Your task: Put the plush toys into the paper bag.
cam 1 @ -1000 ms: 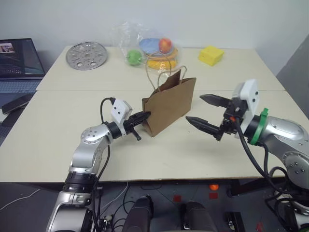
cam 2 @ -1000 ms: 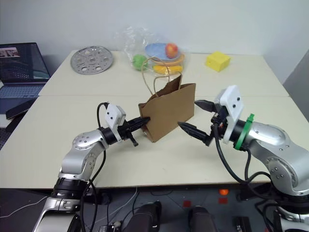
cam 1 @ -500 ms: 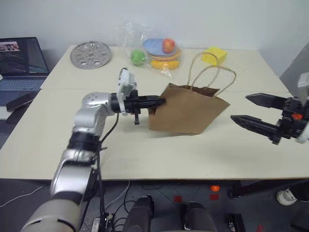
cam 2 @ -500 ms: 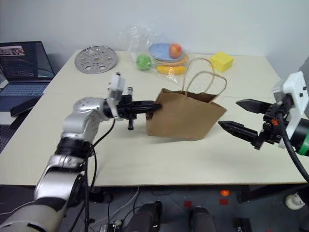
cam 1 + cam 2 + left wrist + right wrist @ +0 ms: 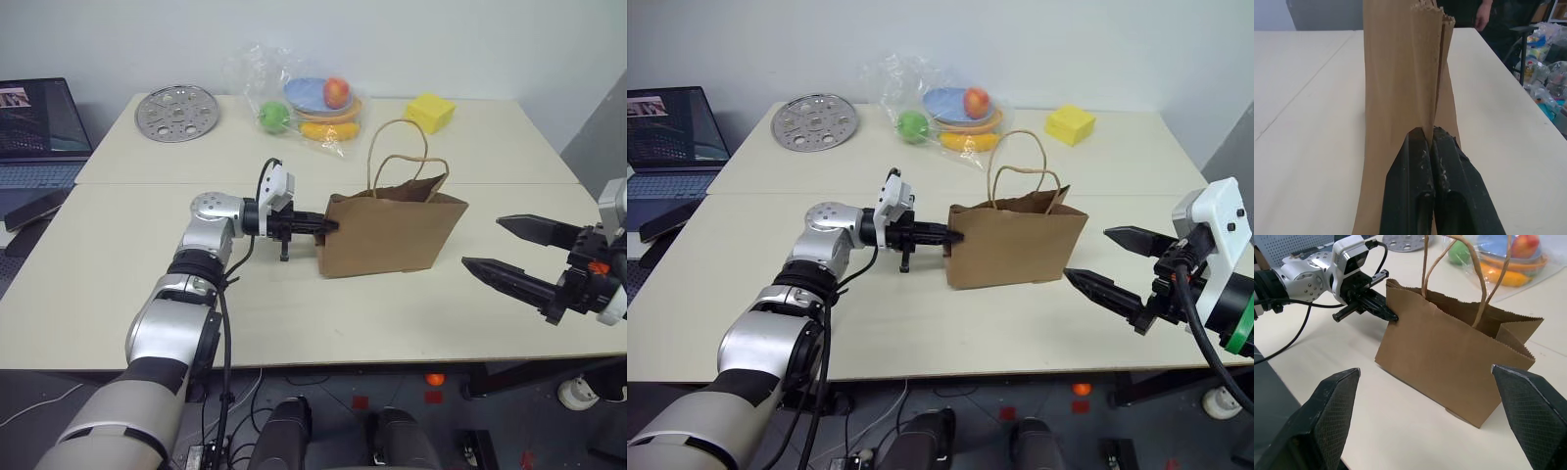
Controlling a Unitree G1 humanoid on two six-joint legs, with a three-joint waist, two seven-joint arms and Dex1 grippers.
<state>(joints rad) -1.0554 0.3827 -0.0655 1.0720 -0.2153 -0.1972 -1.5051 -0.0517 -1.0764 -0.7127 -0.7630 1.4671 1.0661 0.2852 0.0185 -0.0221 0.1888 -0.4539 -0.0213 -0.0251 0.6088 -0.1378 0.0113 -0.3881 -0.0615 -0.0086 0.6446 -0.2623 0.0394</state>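
left gripper [image 5: 328, 227]: we see it clamped on the left side edge of the paper bag [image 5: 392, 233], near the top corner. In the left wrist view both black fingers [image 5: 1415, 196] are pressed together with the folded paper edge pinched between them.
right gripper [image 5: 505, 245]: spread wide, holding nothing. We see it hanging to the right of the bag, apart from it, fingers pointing toward the bag's right end. In the right wrist view its two fingertips [image 5: 1334, 391] flank the bag without touching.
paper bag: standing upright on the near table [image 5: 294, 313], mouth up and open, both loop handles [image 5: 397, 162] standing above the rim. Base rests on the tabletop.
plush toys: we can't make them out; the bag's inside is not visible from these angles, so we can't tell what is in it.
far table: clear plastic bag of fruit [image 5: 304, 103] and a plate, round perforated metal disc [image 5: 174, 112] to its left, yellow block [image 5: 428, 112] to its right. All well apart from the paper bag.
left margin: open laptop [image 5: 34, 122] beside the tables.
background: a person's hand [image 5: 1481, 19] at the far end of the table in the left wrist view.
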